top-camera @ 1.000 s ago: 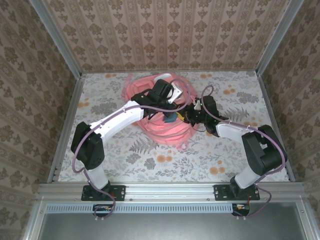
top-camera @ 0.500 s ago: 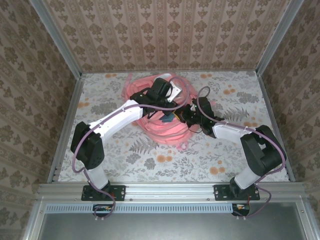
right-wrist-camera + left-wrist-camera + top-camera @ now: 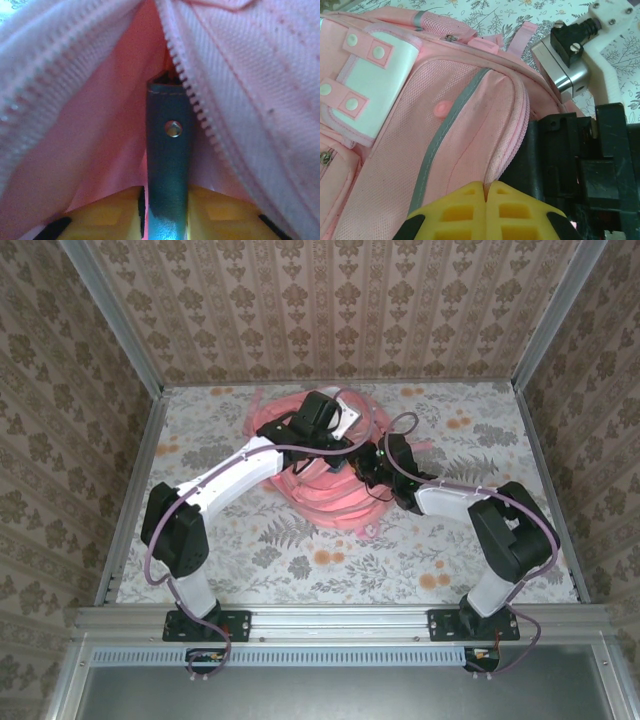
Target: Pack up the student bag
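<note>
— We look down from above and behind the arm bases (image 3: 200, 620), far enough to take in the whole table (image 3: 250, 540).
— Our left wrist camera faces along the left gripper (image 3: 486, 189), close against the front of the student bag (image 3: 455, 140).
— Our right wrist camera sits closer yet, looking past a teal piece (image 3: 167, 165) into the open zip (image 3: 200, 115).
— All three of ours share that bag.

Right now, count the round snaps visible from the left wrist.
5 on the student bag: two on the white patch's upper tab, two on its lower tab, one pink snap on the mesh pocket. Others may be hidden.
</note>
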`<state>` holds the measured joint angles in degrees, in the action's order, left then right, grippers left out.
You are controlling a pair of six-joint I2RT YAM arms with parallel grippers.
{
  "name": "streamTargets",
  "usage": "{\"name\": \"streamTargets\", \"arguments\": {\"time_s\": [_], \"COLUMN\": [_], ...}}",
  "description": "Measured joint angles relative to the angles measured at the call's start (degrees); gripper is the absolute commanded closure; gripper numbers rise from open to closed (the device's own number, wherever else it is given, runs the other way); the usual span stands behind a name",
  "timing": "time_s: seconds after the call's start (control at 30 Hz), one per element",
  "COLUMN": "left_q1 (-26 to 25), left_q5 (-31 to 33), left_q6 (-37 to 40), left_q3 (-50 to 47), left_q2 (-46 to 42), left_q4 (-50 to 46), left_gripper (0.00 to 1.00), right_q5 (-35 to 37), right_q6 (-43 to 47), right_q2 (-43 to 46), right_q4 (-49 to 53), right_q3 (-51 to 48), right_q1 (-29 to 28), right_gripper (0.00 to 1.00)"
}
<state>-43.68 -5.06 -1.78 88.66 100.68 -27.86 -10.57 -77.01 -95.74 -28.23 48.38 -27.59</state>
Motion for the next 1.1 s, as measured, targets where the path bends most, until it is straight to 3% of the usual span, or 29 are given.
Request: {"name": "streamTargets", "arguments": {"time_s": [0.17,0.33,0.4,0.53,0.63,0.8,1.1], "left_q1": [0.7,1.1,1.4,1.8,3.1,8.4,21.8], "left_q5": [-2.2,-4.1,-5.1,-7.0,-7.9,-8.7,-15.7], "left_q6": [-0.3,-0.6,-1.2,-3.3,-5.8,-11.9,-27.4], "left_q3": [0.0,0.0,0.0,0.1,-2.6,-9.9,-18.7], "left_q2": [0.0,0.0,0.0,-0.4,-3.2,-10.3,-6.9], "left_q4": [0.0,0.0,0.0,0.6,2.3,4.7,7.9], "left_gripper": [0.99,0.88,0.74,0.4,0.25,0.25,0.48], "right_q5": [-0.7,-0.8,-1.0,-1.4,-0.9,0.0,1.2], "right_q6": [-0.1,0.5,0.6,2.4,4.9,10.1,15.6], "right_q2": [3.5,12.9,16.0,21.0,23.4,24.1,23.2], "right_q4": [5.4,15.0,19.1,28.3,34.2,40.4,43.8], "right_q3": [0.0,-1.0,-1.7,-3.7,-4.7,-4.3,-1.5], "right_q1": [0.3,0.9,1.1,1.9,2.4,2.5,2.0], "right_gripper": [0.68,0.64,0.63,0.48,0.39,0.35,0.35]}}
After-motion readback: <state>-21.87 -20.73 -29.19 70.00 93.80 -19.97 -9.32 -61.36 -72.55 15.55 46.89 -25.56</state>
